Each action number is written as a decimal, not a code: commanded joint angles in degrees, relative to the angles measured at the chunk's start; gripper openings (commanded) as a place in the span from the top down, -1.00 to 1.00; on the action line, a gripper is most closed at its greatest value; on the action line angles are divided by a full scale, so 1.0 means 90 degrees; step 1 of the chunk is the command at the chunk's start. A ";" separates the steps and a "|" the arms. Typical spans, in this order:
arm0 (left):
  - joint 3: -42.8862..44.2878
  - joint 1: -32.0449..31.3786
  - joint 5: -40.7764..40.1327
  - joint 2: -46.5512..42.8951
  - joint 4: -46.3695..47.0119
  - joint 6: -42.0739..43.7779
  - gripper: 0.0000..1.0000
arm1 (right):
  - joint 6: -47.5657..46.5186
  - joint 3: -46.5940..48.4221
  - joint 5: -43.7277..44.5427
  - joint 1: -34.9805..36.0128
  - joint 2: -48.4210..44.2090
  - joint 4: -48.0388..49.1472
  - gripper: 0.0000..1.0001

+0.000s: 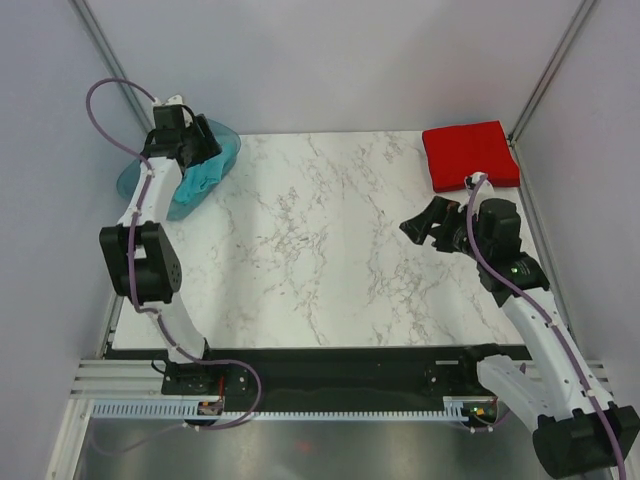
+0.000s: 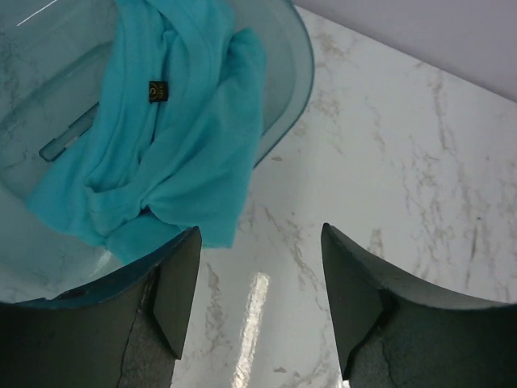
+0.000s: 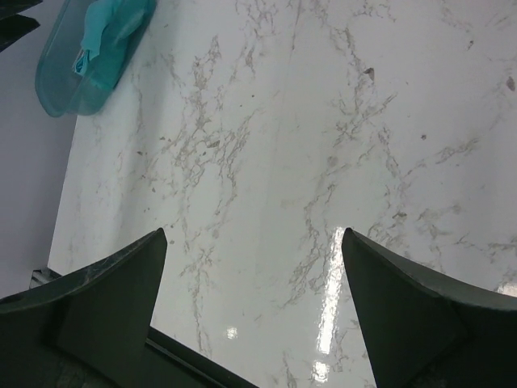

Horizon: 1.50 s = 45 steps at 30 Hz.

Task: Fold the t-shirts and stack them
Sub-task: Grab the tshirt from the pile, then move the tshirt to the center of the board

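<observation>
The turquoise t-shirt lies crumpled in a translucent teal tray at the back left; in the left wrist view the shirt spills over the tray rim. My left gripper hovers over the tray's right end, open and empty. The red t-shirt lies as a folded square at the back right corner. My right gripper is open and empty, above bare marble in front of the red shirt.
The white marble table has grey walls on three sides. A black strip runs along its near edge. The tray with the shirt shows far off in the right wrist view.
</observation>
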 commanded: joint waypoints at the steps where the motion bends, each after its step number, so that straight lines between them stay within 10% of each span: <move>1: 0.0736 0.0008 -0.0755 0.0754 -0.0254 0.0699 -0.36 | -0.0037 0.0472 0.0144 0.0294 0.0186 0.0279 -0.96; 8: 0.1703 0.0008 -0.0804 0.2112 -0.0313 0.1051 -0.21 | -0.0184 0.0707 0.0349 0.0539 0.0655 0.0279 -0.96; 9: 0.1772 0.0008 -0.0765 0.2258 -0.0303 0.1100 0.28 | -0.0184 0.0717 0.0417 0.0539 0.0674 0.0279 -0.96; 14: 0.2552 -0.0001 -0.0901 0.2114 -0.0303 0.1237 0.95 | -0.0184 0.0746 0.0438 0.0539 0.0753 0.0289 -0.96; 24: 0.4234 -0.0361 0.1538 0.0172 -0.0274 0.0281 0.95 | -0.0018 0.0532 0.0447 0.0539 0.0090 0.0309 -0.96; 31: 0.1003 -0.1523 0.2858 -0.2532 -0.0157 -0.0314 0.93 | -0.0115 0.0287 0.1052 0.0539 -0.0468 -0.0267 -0.96; 36: -0.2577 -0.2664 0.2782 -0.4144 0.0624 -0.0901 0.46 | -0.0066 0.0287 0.1141 0.0549 -0.0370 -0.0813 -0.94; 39: -0.4434 -0.2921 0.2205 -0.4352 0.0849 -0.1116 0.05 | 0.0031 0.0034 0.1218 0.0539 -0.0467 -0.0951 -0.93; 45: -0.5697 -0.3048 0.2243 -0.4020 0.0898 -0.1185 -0.03 | 0.0490 -0.1059 0.0576 0.0539 -0.0294 -0.0280 -0.67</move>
